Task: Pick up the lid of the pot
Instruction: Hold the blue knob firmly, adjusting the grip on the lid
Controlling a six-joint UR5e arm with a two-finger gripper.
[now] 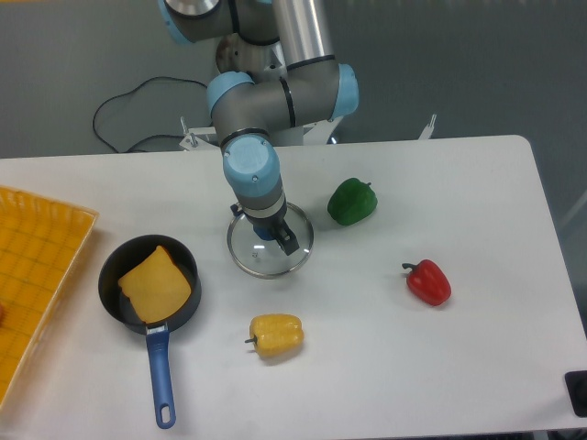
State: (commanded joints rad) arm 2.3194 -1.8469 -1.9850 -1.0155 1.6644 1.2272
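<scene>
1 gripper [263, 227] w/ claw spread, over clear lid [266, 264], blue knob [264, 234] btwn tips

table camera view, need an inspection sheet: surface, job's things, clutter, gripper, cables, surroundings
Surface: white tabletop
Job's things: clear pot lid, lying flat, blue knob up
Clutter: black pan with blue handle, orange-brown piece inside; yellow pepper, green pepper, red pepper
Gripper: open, fingertips either side of the knob; contact unclear
Cables: black cable curving behind the table
Surroundings: yellow-orange crate at left, grey backdrop behind
</scene>
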